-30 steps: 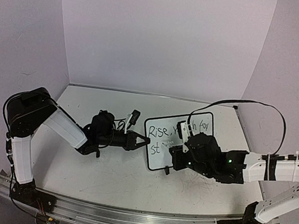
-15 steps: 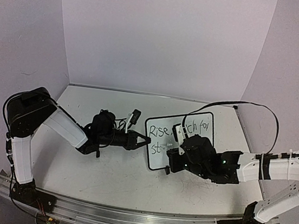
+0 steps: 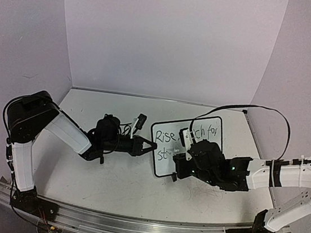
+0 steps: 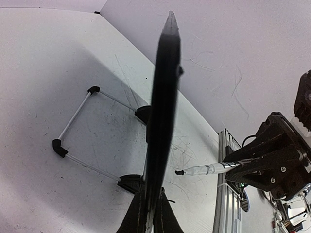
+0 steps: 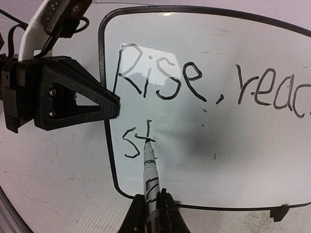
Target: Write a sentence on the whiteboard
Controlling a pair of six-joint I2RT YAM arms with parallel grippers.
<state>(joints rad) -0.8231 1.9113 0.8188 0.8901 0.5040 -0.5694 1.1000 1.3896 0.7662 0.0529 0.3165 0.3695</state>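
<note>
One black-framed whiteboard [image 5: 233,126], one marker [image 5: 149,165], one sentence [image 5: 160,80] in two lines.
The left gripper [image 4: 148,218] clamps the glossy whiteboard's left edge; the right gripper [image 5: 151,204] pinches the slim marker, tip on "st".

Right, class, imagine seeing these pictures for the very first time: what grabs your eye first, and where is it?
The small whiteboard at the middle of the table stands out, with the handwritten sentence starting "Rise, reach" on top and only "st" below. The right tool holds a marker whose tip touches that "t", while the left tool clamps the board's left edge.
</note>
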